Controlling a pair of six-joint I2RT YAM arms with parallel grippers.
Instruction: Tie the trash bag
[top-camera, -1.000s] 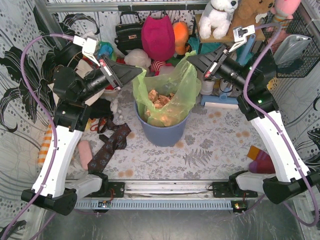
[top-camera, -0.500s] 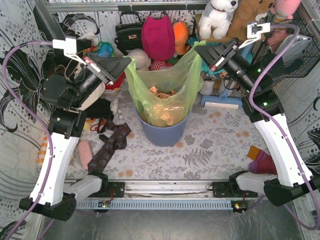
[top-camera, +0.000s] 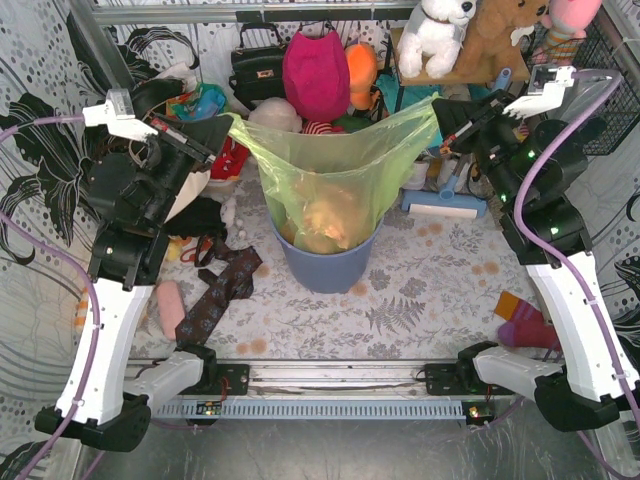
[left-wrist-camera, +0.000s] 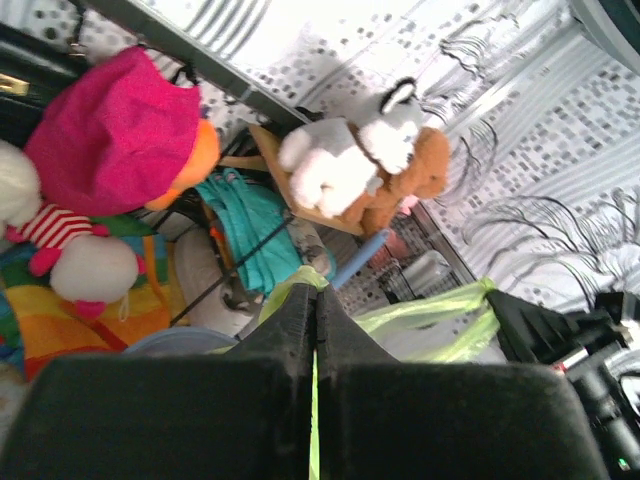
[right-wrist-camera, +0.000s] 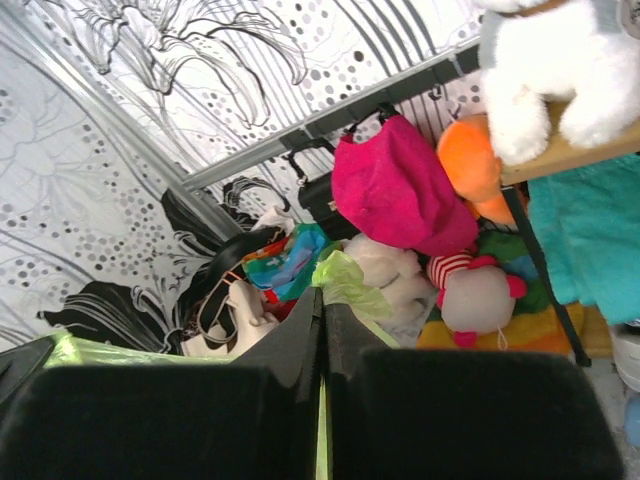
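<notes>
The light-green trash bag (top-camera: 335, 165) hangs stretched wide above the round blue-grey bin (top-camera: 327, 265), with crumpled pinkish-brown paper (top-camera: 325, 220) showing through it. My left gripper (top-camera: 228, 126) is shut on the bag's left top corner. My right gripper (top-camera: 437, 102) is shut on the right top corner. In the left wrist view my gripper (left-wrist-camera: 315, 297) pinches green film, and a tuft of the bag (left-wrist-camera: 292, 281) sticks out past the tips. In the right wrist view my gripper (right-wrist-camera: 322, 296) is shut on the bag, with a tuft (right-wrist-camera: 350, 282) beyond the tips.
Soft toys, a pink backpack (top-camera: 315, 72) and a black handbag (top-camera: 255, 62) crowd the back wall. A white plush (top-camera: 432, 32) and a brown plush sit on a shelf at back right. A patterned tie (top-camera: 215, 295) lies left of the bin, socks (top-camera: 525, 322) lie at right.
Both grippers have moved outward, away from each other, with the bag's corners in them. The bag's mouth has been pulled flat and wide, and the bag has lifted in the bin.
</notes>
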